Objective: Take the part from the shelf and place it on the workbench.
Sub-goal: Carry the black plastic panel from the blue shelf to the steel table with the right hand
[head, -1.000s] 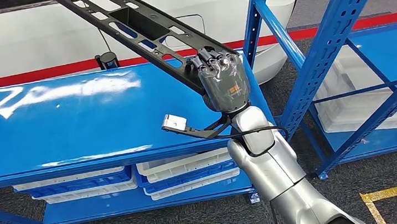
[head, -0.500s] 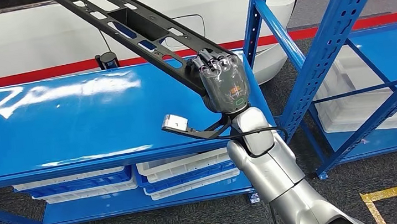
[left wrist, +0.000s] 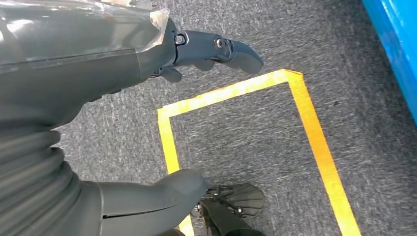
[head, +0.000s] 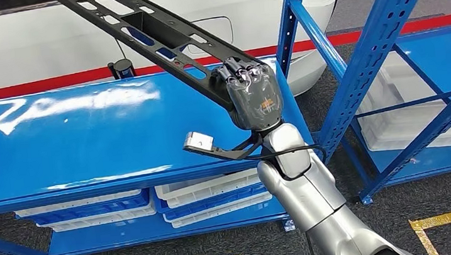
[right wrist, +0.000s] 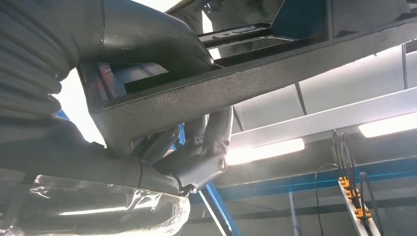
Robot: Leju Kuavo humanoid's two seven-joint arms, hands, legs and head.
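The part (head: 156, 33) is a long black metal frame with cut-outs, held up at a slant above the blue shelf top (head: 85, 142). My right hand (head: 254, 96) grips its near end, fingers wrapped over the edge. In the right wrist view the part (right wrist: 275, 69) crosses the picture, with the thumb above it and the fingers (right wrist: 196, 157) curled beneath. My left hand (left wrist: 123, 98) hangs over the grey carpet with its fingers apart and nothing in it.
A blue rack upright (head: 290, 13) stands just right of my right hand, with a second blue rack (head: 420, 81) further right. White trays (head: 211, 192) lie on the lower shelf. A white car body (head: 30, 40) is behind. Yellow floor tape (left wrist: 305, 128) marks the carpet.
The part's far end has tipped slightly, and my right hand has stayed in place. My left hand has moved and turned slightly. Otherwise nothing has moved.
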